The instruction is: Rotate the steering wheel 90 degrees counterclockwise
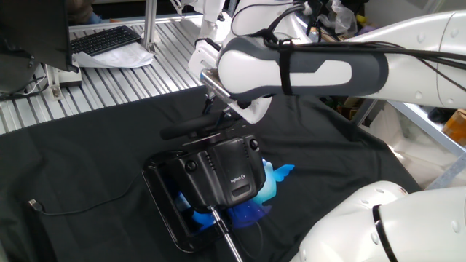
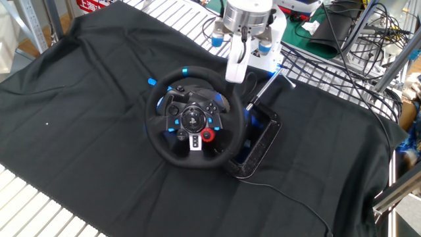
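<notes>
The steering wheel [image 2: 155, 128] faces the other fixed view, a black rim around a hub with lit blue buttons and a red knob. Its small blue band [image 2: 185, 70] sits at the rim's top, slightly left of centre. In one fixed view the rim [image 1: 182, 132] is a thin dark bar behind the black housing [image 1: 229, 171]. My gripper [image 2: 235, 78] hangs over the rim's upper right, its white fingers [image 2: 235, 62] pointing down with the tips gripping the rim. Only one finger profile shows, so the jaw gap is hidden. In one fixed view the gripper [image 1: 215, 110] is at the rim bar.
A flat black frame [image 2: 263, 135] lies to the right of the wheel, with a metal rod [image 2: 266, 89] sticking up from it. A thin cable [image 1: 73, 211] lies on the black cloth. A keyboard [image 1: 105, 40] and clutter sit behind on the slatted table.
</notes>
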{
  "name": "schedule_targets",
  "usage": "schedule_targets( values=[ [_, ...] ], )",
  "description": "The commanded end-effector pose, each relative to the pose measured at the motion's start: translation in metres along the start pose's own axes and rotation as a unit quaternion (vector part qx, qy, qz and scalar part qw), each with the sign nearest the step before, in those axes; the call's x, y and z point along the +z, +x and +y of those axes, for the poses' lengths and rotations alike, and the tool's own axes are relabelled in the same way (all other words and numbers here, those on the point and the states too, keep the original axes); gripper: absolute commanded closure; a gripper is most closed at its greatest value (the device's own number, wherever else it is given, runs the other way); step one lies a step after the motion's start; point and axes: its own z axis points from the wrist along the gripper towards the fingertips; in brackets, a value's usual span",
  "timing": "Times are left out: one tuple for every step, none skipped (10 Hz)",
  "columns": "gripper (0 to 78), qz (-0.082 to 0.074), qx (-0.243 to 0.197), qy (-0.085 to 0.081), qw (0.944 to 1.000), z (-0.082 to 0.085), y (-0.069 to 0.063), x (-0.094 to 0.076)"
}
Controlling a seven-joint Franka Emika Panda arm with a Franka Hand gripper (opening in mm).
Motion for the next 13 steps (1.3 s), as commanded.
schedule_targets(
  values=[
    [76.4, 0.001, -0.006, -0.008, 0.9999, 0.001, -0.007, 0.001],
    [76.4, -0.003, -0.005, -0.010, 0.9999, 0.002, -0.010, 0.002],
    [76.4, -0.005, -0.006, -0.011, 0.9999, 0.002, -0.012, 0.003],
    [76.4, -0.005, -0.007, -0.011, 0.9999, 0.002, -0.012, 0.003],
    [76.4, -0.007, -0.008, -0.012, 0.9999, 0.002, -0.014, 0.004],
    [76.4, -0.007, -0.011, -0.012, 0.9998, 0.001, -0.014, 0.003],
    [76.4, -0.008, -0.015, -0.012, 0.9998, 0.001, -0.014, 0.002],
    [76.4, -0.009, -0.029, -0.013, 0.9994, -0.001, -0.016, -0.002],
    [76.4, -0.007, -0.035, -0.014, 0.9993, -0.002, -0.018, -0.005],
    [76.4, -0.007, -0.046, -0.013, 0.9988, -0.003, -0.018, -0.006],
    [76.4, -0.007, -0.057, -0.014, 0.9983, -0.003, -0.019, -0.006],
    [76.4, -0.007, -0.059, -0.014, 0.9981, -0.003, -0.019, -0.006],
    [76.4, -0.008, -0.065, -0.016, 0.9978, -0.003, -0.021, -0.005]
  ],
)
